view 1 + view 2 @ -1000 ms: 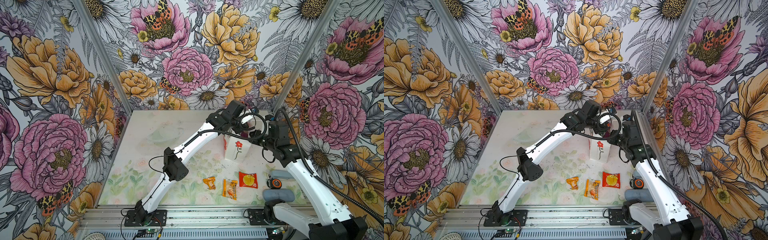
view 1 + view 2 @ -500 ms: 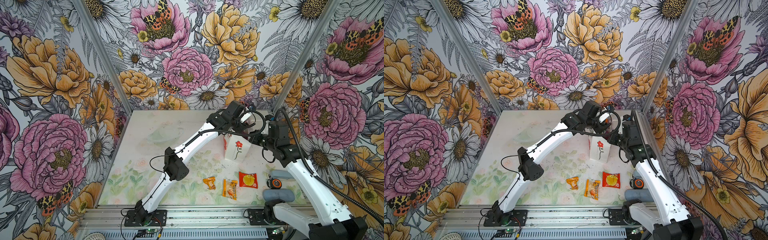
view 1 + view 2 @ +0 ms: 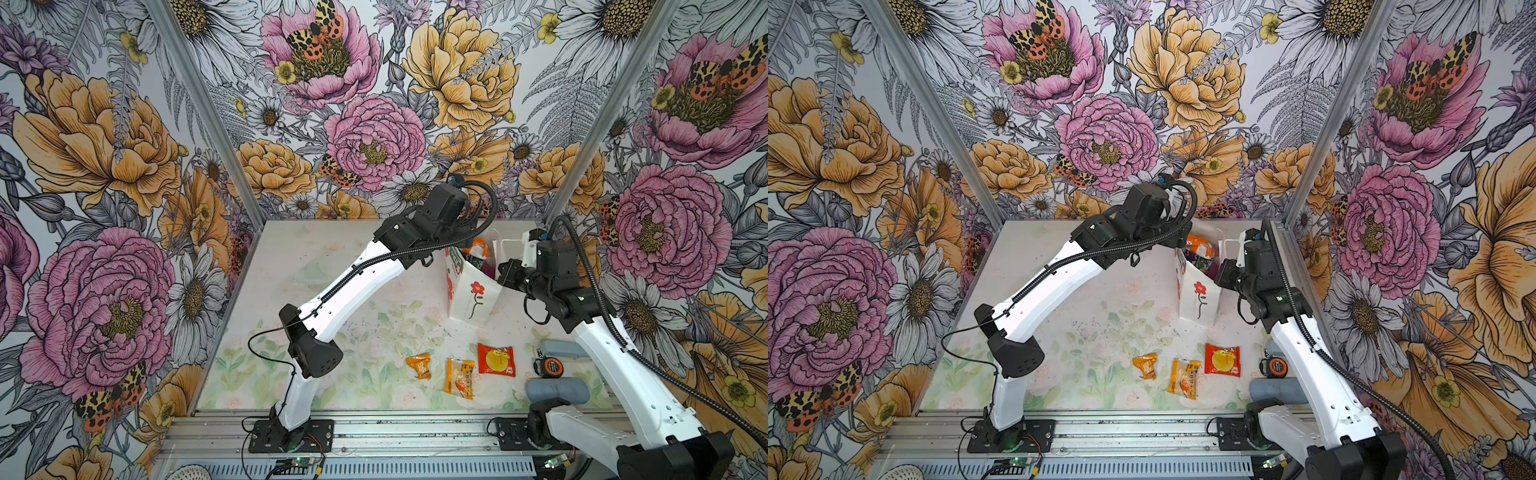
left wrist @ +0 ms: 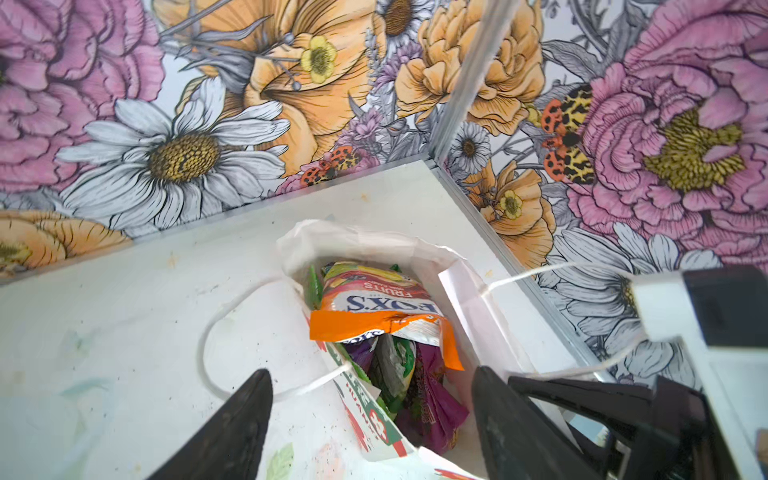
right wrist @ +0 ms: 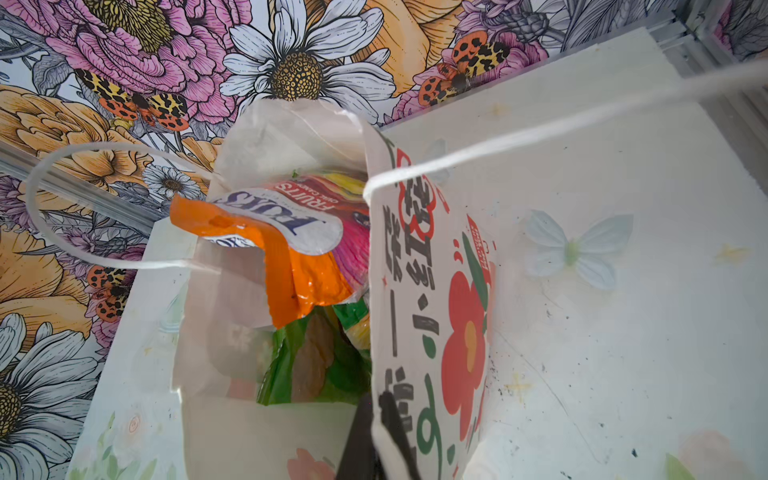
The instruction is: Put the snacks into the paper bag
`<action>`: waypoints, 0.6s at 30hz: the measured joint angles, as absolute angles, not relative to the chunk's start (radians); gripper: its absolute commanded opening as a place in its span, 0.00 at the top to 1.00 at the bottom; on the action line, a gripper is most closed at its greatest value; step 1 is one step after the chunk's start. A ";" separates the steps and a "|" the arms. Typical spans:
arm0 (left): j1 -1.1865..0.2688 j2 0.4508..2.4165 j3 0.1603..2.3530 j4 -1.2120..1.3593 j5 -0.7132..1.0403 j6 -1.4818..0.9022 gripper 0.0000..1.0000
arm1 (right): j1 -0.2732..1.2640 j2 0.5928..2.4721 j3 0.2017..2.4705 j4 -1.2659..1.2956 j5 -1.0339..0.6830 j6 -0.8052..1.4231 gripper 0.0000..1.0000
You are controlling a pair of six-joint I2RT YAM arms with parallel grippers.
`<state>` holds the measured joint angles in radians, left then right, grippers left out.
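In both top views the paper bag stands upright near the far right corner of the surface, both arms over it; three small sachets lie close together, nearer the front. Left wrist view: the left pincer hangs open just above the bag's mouth, the orange Fox's packet inside below it. Right wrist view: the right pincer is clamped on the bag's rim.

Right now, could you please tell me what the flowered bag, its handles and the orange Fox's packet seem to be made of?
The paper bag looks like matt white paper: its rim is creased and crumpled. The cord handles seem thin white woven or plastic cord, slightly shiny. The Fox's packet is probably glossy plastic film, given its shine and crinkles.
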<state>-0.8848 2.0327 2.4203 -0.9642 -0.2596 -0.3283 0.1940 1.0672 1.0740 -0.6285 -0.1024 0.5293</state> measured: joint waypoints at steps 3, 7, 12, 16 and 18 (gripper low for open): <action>-0.847 2.066 2.431 -1.016 -0.255 -0.393 0.26 | 0.216 1.078 1.087 -0.632 -0.102 0.522 1.00; -0.814 2.125 2.435 -1.077 -0.228 -0.440 0.28 | 0.242 1.081 1.093 -0.632 -0.099 0.522 1.00; -0.830 2.131 2.380 -1.122 -0.209 -0.471 0.27 | 0.247 1.081 1.093 -0.632 -0.090 0.522 1.00; -0.842 2.130 2.362 -1.126 -0.193 -0.485 0.26 | 0.267 1.081 1.093 -0.638 -0.067 0.513 1.00; -0.842 2.129 2.365 -1.126 -0.183 -0.492 0.26 | 0.282 1.081 1.095 -0.637 -0.054 0.507 1.00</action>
<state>-0.8425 2.1292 2.3646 -1.1263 -0.1829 -0.4923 0.2825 1.0813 1.0950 -0.6373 -0.0540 0.5068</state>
